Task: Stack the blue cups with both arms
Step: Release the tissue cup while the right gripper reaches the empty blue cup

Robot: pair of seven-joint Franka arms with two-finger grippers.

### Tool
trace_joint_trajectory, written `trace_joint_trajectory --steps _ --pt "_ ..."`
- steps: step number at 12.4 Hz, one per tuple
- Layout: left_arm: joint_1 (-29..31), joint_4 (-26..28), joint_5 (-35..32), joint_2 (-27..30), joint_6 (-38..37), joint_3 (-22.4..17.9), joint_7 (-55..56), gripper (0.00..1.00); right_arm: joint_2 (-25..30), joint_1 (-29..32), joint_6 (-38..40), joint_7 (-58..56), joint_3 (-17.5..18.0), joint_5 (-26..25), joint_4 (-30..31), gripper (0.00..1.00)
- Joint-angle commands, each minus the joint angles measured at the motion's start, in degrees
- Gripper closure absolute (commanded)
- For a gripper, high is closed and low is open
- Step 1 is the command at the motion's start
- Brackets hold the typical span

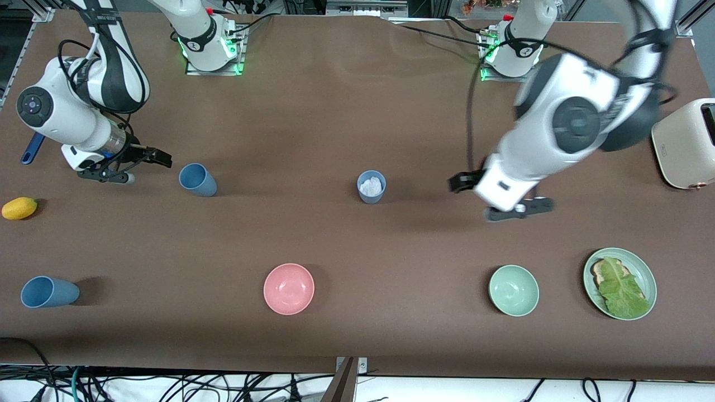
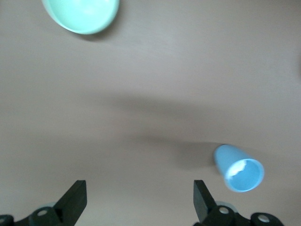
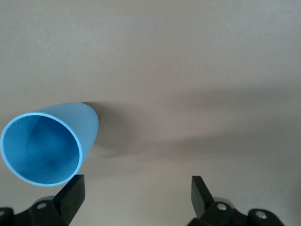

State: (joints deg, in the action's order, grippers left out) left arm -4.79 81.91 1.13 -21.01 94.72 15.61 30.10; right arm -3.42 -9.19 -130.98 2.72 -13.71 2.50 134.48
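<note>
The pink bowl (image 1: 289,288), the green bowl (image 1: 514,290) and a plate (image 1: 647,273) of toast and lettuce stood along the table's edge nearest the front camera, together with one blue cup (image 1: 49,292) at the right arm's end.

The left gripper (image 1: 503,196) hung over bare table, above and just farther from the camera than the green bowl (image 2: 82,14), its fingers (image 2: 75,200) spread wide and holding nothing. The middle cup (image 1: 371,186) stood upright with something white inside, well apart from that gripper toward the right arm's end (image 2: 238,168).

The right gripper (image 1: 142,166) was also wide open and empty, fingers (image 3: 70,195) apart, hovering just beside a third cup (image 1: 198,179), which stood upright toward the table's middle from it (image 3: 44,146). A lemon (image 1: 19,208) lay near that gripper, closer to the camera.

A toaster (image 1: 687,145) sat at the left arm's end.
</note>
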Motion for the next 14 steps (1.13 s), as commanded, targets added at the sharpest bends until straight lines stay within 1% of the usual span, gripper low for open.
trace_joint_trajectory --steps 1,2,3,4,5,6,7,8,9,10,13,14 --pt "7.22 -1.40 0.10 2.19 -6.63 0.48 -9.94 0.00 0.26 -1.34 -1.55 4.39 0.61 1.19 0.96 0.01" --pt "9.60 -1.49 0.10 3.16 -8.31 0.22 -13.63 0.00 -0.18 -1.35 -2.26 4.84 0.96 1.19 1.05 0.01" --pt "9.88 -0.97 0.02 5.52 -8.15 -1.96 -17.76 0.00 -0.79 -1.44 -2.70 5.37 1.14 1.19 1.05 0.01" --pt "9.45 -0.79 -0.42 6.85 -7.72 -5.29 -21.89 0.00 -1.15 -1.44 -2.79 5.37 1.83 1.19 1.05 0.01" --pt "9.36 -0.35 -0.34 8.17 -7.10 -7.06 -25.58 0.00 -1.59 -1.44 -2.96 5.37 2.36 1.19 1.05 0.02" --pt "7.97 1.66 -0.42 10.09 -6.31 -9.87 -26.75 0.00 -2.03 -1.44 -3.23 5.28 3.06 1.19 1.05 0.04" --pt "5.95 3.94 -1.21 12.29 -3.70 -13.11 -26.76 0.00 -2.21 -1.44 -3.32 4.67 3.42 1.19 1.05 0.04" --pt "5.84 8.40 -2.00 15.53 0.25 -14.80 -26.76 0.00 -2.82 -1.44 -3.40 4.32 3.42 1.19 1.05 0.04" --pt "6.28 13.23 -2.01 19.39 4.72 -14.99 -27.02 0.00 -3.34 -1.44 -3.67 4.32 3.42 1.10 1.05 0.05" --pt "6.28 15.89 -2.01 21.87 5.55 -14.99 -26.42 0.00 -4.05 -1.44 -4.19 4.32 3.51 1.10 1.05 0.06" --pt "6.28 16.18 -2.01 22.68 3.99 -15.08 -26.41 0.00 -4.93 -1.44 -4.81 3.88 3.51 1.01 0.61 0.12" --pt "5.76 16.09 -2.01 22.86 3.80 -15.08 -26.41 0.00 -5.02 -1.44 -4.81 3.88 3.51 1.01 0.61 0.19"
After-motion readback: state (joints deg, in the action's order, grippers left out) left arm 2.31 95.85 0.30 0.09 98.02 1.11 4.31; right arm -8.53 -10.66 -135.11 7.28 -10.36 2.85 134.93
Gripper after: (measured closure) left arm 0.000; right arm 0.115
